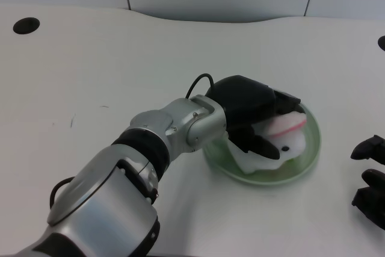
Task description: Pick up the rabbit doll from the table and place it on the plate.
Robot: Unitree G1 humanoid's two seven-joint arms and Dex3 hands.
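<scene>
Landmark: the round pale green plate (310, 148) on the white table (90, 70); every place below is told from it.

Doll's place: the soft white rabbit doll with a pink ear lining and a black dot eye (283, 145) lies inside the plate, near its middle, its underside apparently resting on the plate's surface.

Doll from the hand: it sits directly under and between the fingers of the robot's black left hand (252, 115), which covers the plate's left and rear part. The doll shows on the hand's far side, toward the plate's right rim.

Long axis: as far as can be seen, the doll runs from the plate's near-left part up toward its rear-right rim, pink ear end rearmost. Part of the body is hidden by the hand.

Hand state: the fingers wrap over the doll's top and near side, but they are opening to release it.

Nearer arm: the left, already on the doll. The right hand (370, 182) waits beyond the plate's right rim, apart from it.

Doll's look: squashy, plump, mostly white, slightly pressed in under the fingers.

Judgement: placement looks all but done; what remains is probably opening the fingers further and lifting off up and to the plate's left without dragging the plush.
</scene>
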